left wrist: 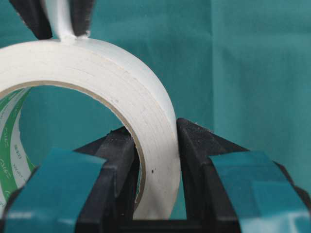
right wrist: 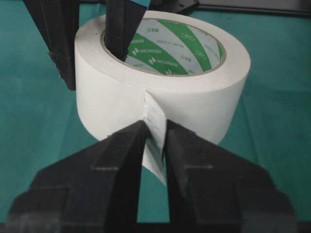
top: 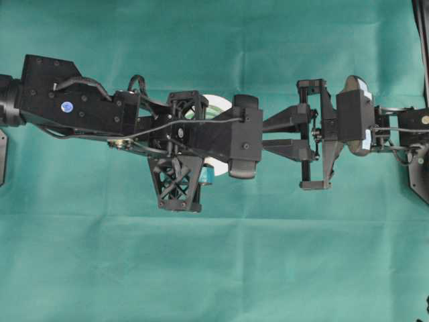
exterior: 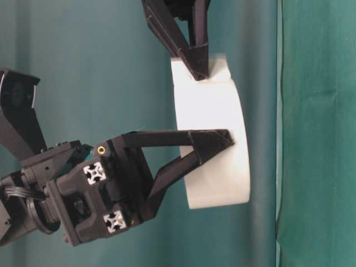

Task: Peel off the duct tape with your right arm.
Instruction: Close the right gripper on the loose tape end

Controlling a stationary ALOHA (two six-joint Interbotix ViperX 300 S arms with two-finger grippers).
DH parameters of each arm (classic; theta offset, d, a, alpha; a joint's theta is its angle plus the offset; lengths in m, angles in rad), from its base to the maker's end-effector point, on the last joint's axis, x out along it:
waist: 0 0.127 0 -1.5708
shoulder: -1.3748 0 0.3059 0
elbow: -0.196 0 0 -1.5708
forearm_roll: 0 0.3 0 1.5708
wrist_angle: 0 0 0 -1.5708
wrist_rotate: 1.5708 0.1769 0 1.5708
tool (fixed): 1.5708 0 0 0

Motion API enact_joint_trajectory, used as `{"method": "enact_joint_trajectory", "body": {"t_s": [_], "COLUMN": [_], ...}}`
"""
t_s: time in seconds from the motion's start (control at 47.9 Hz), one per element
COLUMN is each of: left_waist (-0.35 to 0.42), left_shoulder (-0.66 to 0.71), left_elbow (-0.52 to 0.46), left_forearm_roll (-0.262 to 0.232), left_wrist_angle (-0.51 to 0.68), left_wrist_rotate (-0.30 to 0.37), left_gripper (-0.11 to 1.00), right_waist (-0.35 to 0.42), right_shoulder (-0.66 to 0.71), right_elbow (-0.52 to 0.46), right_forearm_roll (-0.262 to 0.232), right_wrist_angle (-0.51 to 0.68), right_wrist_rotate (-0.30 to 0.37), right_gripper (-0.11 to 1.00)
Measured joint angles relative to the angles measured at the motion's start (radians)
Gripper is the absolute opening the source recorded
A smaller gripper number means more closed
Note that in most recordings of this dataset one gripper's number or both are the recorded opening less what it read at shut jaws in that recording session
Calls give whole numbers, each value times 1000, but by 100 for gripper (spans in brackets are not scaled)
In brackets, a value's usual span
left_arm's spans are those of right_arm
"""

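The duct tape [right wrist: 160,82] is held in the air above the green cloth [right wrist: 277,121] near the middle of the table, between the two arms, its printed green core facing up. The left gripper [left wrist: 158,160] holds it there: one finger reaches down inside the core and the other presses the outer wall, so the jaws stand narrow with the wound layers clamped between them. That grip most likely serves as an anchor, keeping the roll from moving when the tape is pulled. On the opposite side, the right gripper [right wrist: 156,145] has its two pointed fingers pinched together on the short loose tab [right wrist: 156,127] that stands out from the roll's wall. With the tab caught, drawing the right arm away from the roll would unwind the strip.
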Motion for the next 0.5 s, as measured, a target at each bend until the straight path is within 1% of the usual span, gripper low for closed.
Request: {"method": "enact_joint_trajectory", "body": {"t_s": [0.272, 0.501], "left_waist": [-5, -5], "left_shoulder": [0, 0], "left_elbow": [0, 6], "left_forearm_roll": [-2, 0], "left_wrist_angle": [2, 0], "left_wrist_rotate": [0, 2], "left_gripper": [20, 20], "right_waist": [6, 6], "right_shoulder": [0, 2], "right_elbow": [5, 6], "right_forearm_roll": [-2, 0], "right_wrist_angle": [2, 0], "right_wrist_rotate": [0, 0], "right_gripper": [-9, -9]}}
